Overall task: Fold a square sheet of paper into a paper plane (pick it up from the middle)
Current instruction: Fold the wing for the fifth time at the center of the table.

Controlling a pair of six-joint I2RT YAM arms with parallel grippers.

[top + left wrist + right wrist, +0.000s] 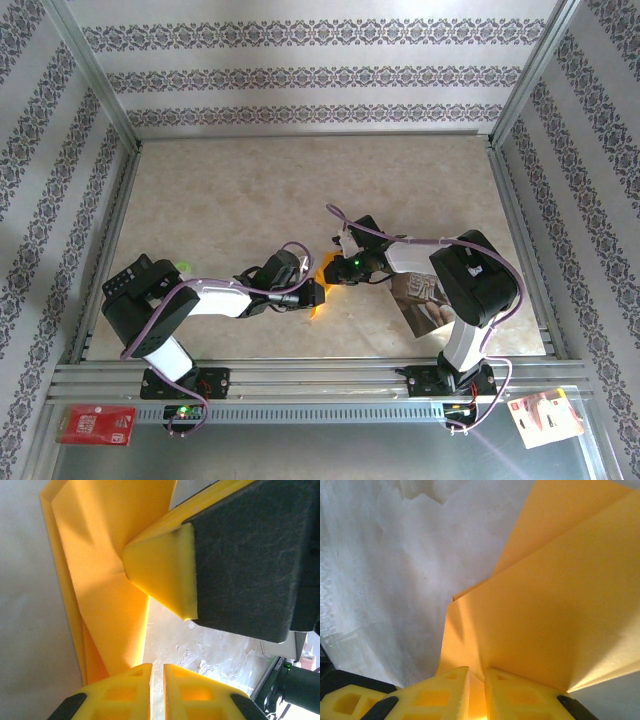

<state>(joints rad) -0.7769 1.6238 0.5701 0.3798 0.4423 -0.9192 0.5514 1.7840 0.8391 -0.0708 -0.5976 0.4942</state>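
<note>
The orange square sheet of paper (pixel 324 270), folded into layers with creases, is held just above the table's middle, between the two arms. In the right wrist view the sheet (pixel 560 605) runs down into the narrow slot between my right gripper's (pixel 476 677) yellow fingers, which are slightly open. My right gripper (pixel 336 270) comes in from the right. In the left wrist view its yellow fingertip (pixel 160 575) lies against the paper (pixel 95 580). My left gripper (pixel 157 680) is shut beside the paper's edge, with pale table showing through its thin gap. From above, the left gripper (pixel 314 293) sits at the sheet's left edge.
A glossy grey-brown photo sheet (pixel 425 300) lies under the right arm. A red card (pixel 95 425) and a white-and-red card (pixel 545 415) rest in front of the front rail. Patterned walls and an aluminium frame (pixel 100 110) enclose the table (pixel 300 180).
</note>
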